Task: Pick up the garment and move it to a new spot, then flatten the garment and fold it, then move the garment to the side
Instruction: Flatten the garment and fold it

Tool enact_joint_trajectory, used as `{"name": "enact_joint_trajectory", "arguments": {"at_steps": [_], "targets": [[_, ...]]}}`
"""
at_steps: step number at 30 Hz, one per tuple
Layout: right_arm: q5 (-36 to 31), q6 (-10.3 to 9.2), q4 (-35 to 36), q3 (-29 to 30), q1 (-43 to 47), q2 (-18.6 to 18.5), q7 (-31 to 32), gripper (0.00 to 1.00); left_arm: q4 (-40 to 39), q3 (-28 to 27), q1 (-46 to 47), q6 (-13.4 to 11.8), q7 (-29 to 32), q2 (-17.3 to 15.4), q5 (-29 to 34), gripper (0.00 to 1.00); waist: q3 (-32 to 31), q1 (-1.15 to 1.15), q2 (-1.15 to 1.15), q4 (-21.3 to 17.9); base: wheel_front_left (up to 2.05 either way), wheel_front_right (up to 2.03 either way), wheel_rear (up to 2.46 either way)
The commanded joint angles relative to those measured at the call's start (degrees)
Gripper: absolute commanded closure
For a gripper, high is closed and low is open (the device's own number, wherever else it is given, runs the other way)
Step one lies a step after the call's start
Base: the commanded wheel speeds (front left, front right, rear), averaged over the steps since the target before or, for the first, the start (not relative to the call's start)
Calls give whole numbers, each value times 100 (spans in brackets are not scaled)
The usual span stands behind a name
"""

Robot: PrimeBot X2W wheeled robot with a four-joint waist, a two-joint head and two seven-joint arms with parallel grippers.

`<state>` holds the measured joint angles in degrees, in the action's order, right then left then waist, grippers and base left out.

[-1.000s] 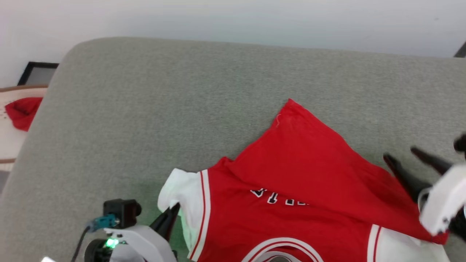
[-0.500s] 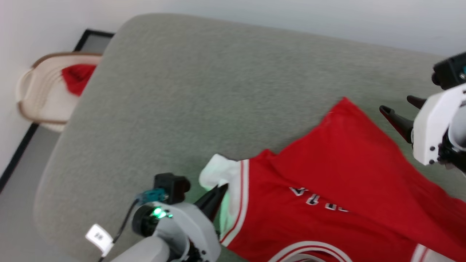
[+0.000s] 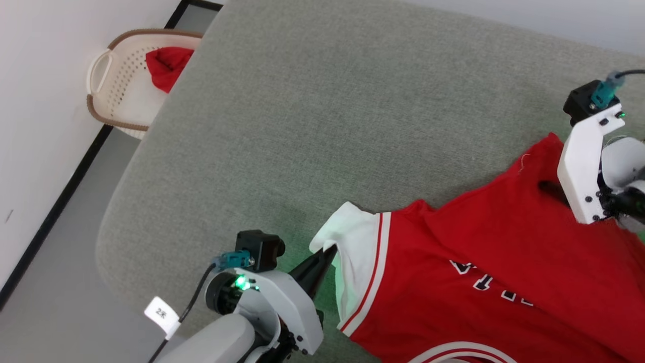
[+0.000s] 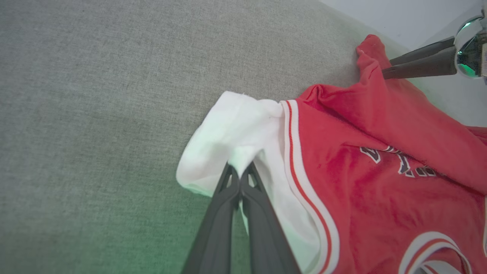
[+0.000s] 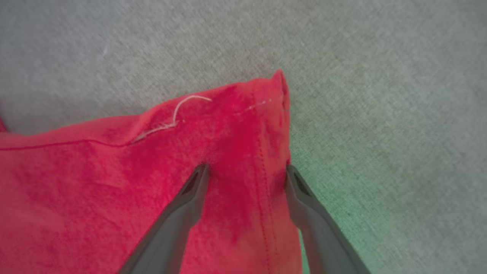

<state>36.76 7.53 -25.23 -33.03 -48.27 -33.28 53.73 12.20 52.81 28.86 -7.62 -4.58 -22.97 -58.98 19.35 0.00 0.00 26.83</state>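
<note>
The garment (image 3: 478, 282), a red jersey-style T-shirt with white sleeves and red-and-white striped trim, lies rumpled on the grey upholstered surface (image 3: 312, 116), at the lower right of the head view and running off that view's bottom and right edges. Its red lower part is folded over the chest, so the black lettering (image 3: 486, 282) edged in white is cut off by the fold. The strokes that show lie slanted and make no word that can be read. No brand mark can be made out. The left gripper (image 4: 239, 172) is closed, its two dark fingers pressed together and pinching a fold of the white sleeve (image 4: 232, 137) near the cuff. The right gripper (image 5: 245, 169) stands spread wide at the far red corner (image 5: 266, 95) of the shirt. One fingertip rests on the cloth and the other at its stitched edge, with a loose pale thread (image 5: 179, 108) just beyond them. A small white tag (image 3: 161, 312) on the left arm's cable bears a "2" and a second mark too small to tell. Beyond the surface's rounded corner a cream perforated laundry basket (image 3: 108, 75) with a brown rim stands against the white wall (image 3: 40, 126), with a plain red cloth (image 3: 166, 65) in it.
</note>
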Motion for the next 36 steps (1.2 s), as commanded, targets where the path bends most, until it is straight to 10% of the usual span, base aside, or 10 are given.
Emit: {"name": "enact_joint_trajectory", "arguments": {"at_steps": [1, 4, 5, 6, 17, 36], "targets": [[-28, -8, -202, -149, 96, -56, 127, 0, 26, -6, 58, 26, -20, 25, -9, 100, 40, 0, 0, 34, 0, 0, 0], [-21, -12, -621, -405, -10, -140, 523, 0, 126, -11, 103, 89, -51, 72, -29, 100, 54, 0, 0, 34, 0, 0, 0], [-5, -12, -724, -484, -44, -138, 646, 73, 163, -8, 117, 112, -47, 83, -33, 100, 53, 0, 0, 34, 0, 0, 0], [27, -12, -810, -562, -76, -149, 788, 100, 196, -8, 129, 110, -56, 93, -33, 100, 51, 0, 0, 31, 0, 0, 0], [161, -9, -1234, -427, -890, 205, 363, 100, 417, -67, 258, 233, 49, 25, -141, 100, -90, 0, 0, -152, 0, 0, 0], [605, -7, -1395, -74, -2058, 1037, -1761, 100, 585, -459, 3202, 641, 2426, -1436, 77, 100, -1280, 0, 0, -1231, 0, 0, 0]]}}
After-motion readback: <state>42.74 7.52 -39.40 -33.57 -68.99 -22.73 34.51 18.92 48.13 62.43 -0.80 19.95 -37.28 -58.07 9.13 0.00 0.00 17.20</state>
